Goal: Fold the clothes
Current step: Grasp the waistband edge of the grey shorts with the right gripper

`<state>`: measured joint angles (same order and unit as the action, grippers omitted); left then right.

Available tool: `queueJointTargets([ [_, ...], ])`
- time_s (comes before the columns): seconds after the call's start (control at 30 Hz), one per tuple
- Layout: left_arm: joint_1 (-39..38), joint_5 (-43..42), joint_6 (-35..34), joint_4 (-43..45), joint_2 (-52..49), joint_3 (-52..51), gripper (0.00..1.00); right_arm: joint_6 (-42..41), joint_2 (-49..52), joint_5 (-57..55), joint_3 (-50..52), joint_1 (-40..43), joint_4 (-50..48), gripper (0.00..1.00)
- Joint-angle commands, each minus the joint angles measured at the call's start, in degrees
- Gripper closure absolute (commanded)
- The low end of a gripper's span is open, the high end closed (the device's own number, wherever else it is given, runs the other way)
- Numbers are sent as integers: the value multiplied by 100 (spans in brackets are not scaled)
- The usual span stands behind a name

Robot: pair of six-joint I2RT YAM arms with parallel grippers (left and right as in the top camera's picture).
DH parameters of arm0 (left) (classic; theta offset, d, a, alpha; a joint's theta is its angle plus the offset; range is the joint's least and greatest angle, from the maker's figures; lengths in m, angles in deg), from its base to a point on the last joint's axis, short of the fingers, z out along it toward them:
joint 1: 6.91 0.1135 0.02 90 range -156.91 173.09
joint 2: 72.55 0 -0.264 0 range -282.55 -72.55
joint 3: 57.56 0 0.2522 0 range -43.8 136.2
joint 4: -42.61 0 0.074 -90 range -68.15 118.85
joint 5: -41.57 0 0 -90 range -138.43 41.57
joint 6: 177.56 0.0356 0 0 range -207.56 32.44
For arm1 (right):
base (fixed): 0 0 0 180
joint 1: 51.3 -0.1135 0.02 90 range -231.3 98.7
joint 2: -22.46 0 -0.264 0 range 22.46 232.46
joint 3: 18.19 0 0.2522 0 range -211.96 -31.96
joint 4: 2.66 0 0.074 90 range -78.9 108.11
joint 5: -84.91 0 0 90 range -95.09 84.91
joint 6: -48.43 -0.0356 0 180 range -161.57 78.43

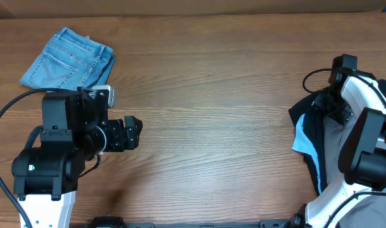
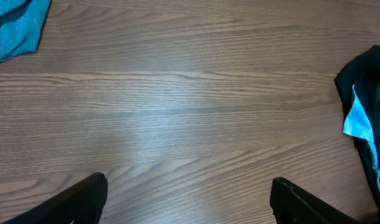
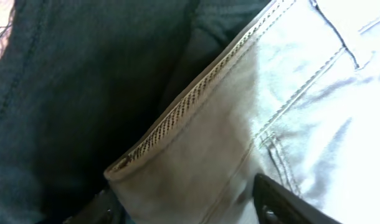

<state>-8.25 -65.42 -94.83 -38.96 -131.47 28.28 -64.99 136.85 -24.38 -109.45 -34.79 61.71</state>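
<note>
The clothes, grey-khaki shorts [image 3: 289,106] with a brass zip along a folded edge, fill the right wrist view, partly over a black garment [image 3: 71,93]. My right gripper [image 3: 182,193] stands open astride that folded edge, one finger on either side of the cloth. From overhead the shorts [image 1: 329,142] show as a grey patch in the pile at the table's right edge, mostly hidden under the right arm. At the left of the table my left gripper [image 1: 133,133] is open above bare wood, and the left wrist view shows nothing between the jaws of this gripper [image 2: 189,182].
Folded blue denim shorts [image 1: 69,60] lie at the far left corner of the wooden table [image 1: 212,95]. A black garment [image 1: 313,111] and a pale blue piece [image 1: 302,136] sit in the right pile with the shorts.
</note>
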Motion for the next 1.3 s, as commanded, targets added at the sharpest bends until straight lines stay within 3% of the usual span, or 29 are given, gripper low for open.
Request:
queueJointTargets([
  [0.0, 57, -68, 107, -24, 55, 129, 14, -271, 63, -485, 39, 50, 28, 38],
  [0.17, 57, -68, 107, -55, 55, 129, 14, -282, 61, -551, -44, 50, 76, 44],
  [0.3, 57, -68, 107, -55, 55, 129, 14, -273, 61, -420, -190, 50, 179, 23],
  [0.5, 57, -109, 107, -52, 55, 129, 14, -162, 61, -72, -199, 50, 157, 20],
  [0.63, 57, -109, 105, -46, 55, 129, 14, 704, 61, 1073, -197, 15, -13, 15],
  [0.77, 57, -109, 105, -55, 55, 129, 15, 575, 61, 597, -184, -33, 76, 16],
  [0.87, 57, -109, 105, -76, 55, 129, 15, 37, 63, -42, -127, -11, 205, 20],
  [1.0, 57, -111, 103, -72, 55, 129, 15, -66, 63, -258, -28, 63, 208, 25],
  [1.27, 57, -111, 105, -74, 55, 129, 15, -240, 61, -302, -46, 85, 361, 50],
])
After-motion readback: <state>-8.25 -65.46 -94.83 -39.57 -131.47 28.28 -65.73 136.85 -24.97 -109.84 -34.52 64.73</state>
